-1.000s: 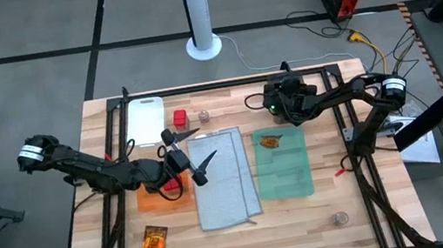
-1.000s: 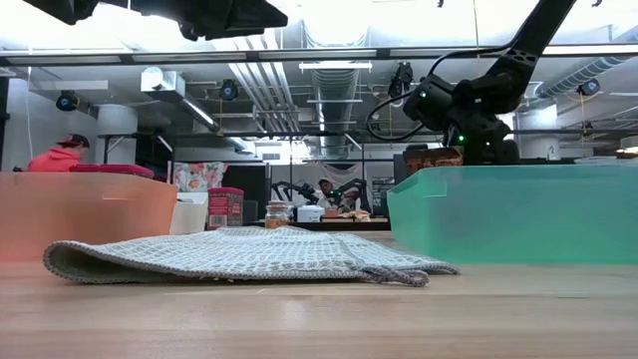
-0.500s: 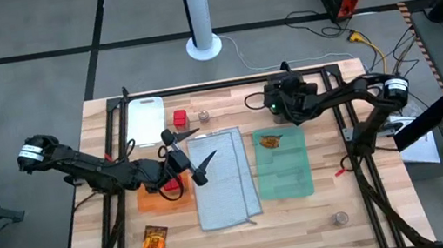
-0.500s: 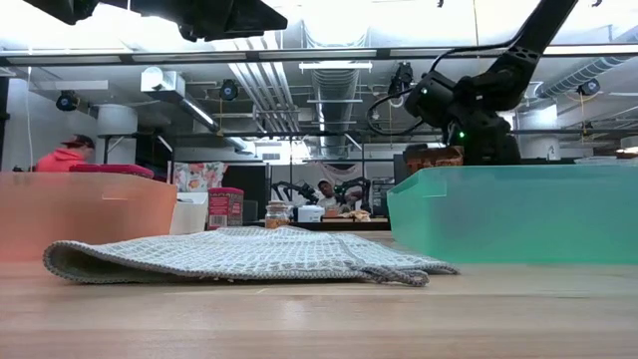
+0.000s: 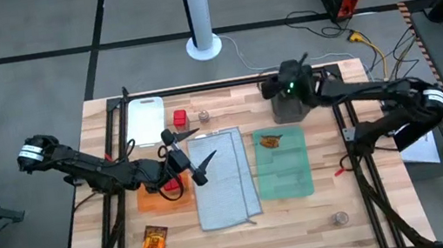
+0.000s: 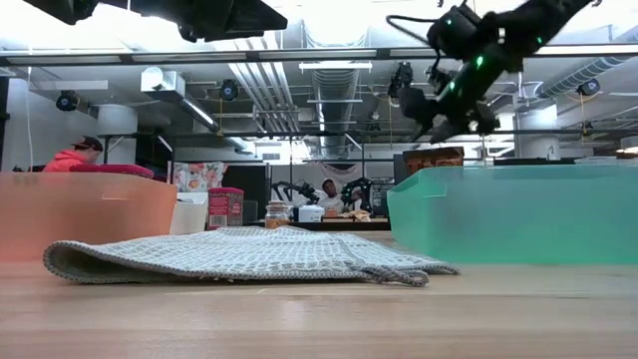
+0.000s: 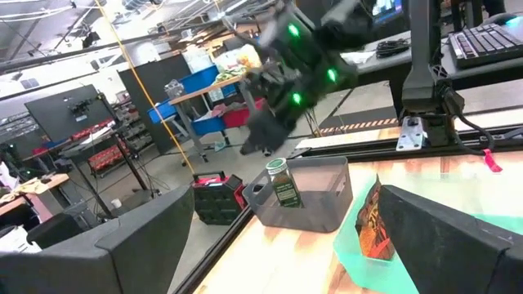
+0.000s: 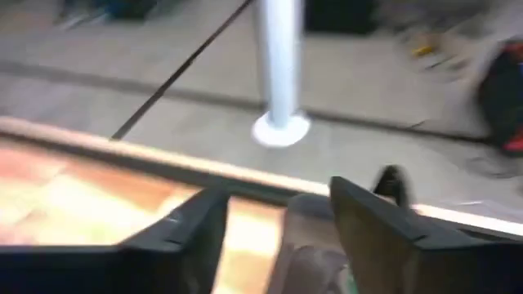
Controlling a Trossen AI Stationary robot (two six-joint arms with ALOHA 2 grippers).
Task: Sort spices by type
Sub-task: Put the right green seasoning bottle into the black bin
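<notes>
While the right claw (image 5: 289, 89) hangs raised over the bin (image 5: 288, 112) at the counter's far edge, gap partly open, empty, jar (image 7: 282, 182) standing in bin, left claw (image 5: 196, 157) spread wide, high above the red box (image 5: 172, 184) on the orange cloth (image 5: 152, 199).

Your left arm reaches in from the left edge of the high view, its left hand (image 5: 194, 157) near the middle with fingers spread wide, while your right arm stretches from the right edge to the upper middle, its right hand (image 5: 286, 97) parted and empty.
</notes>
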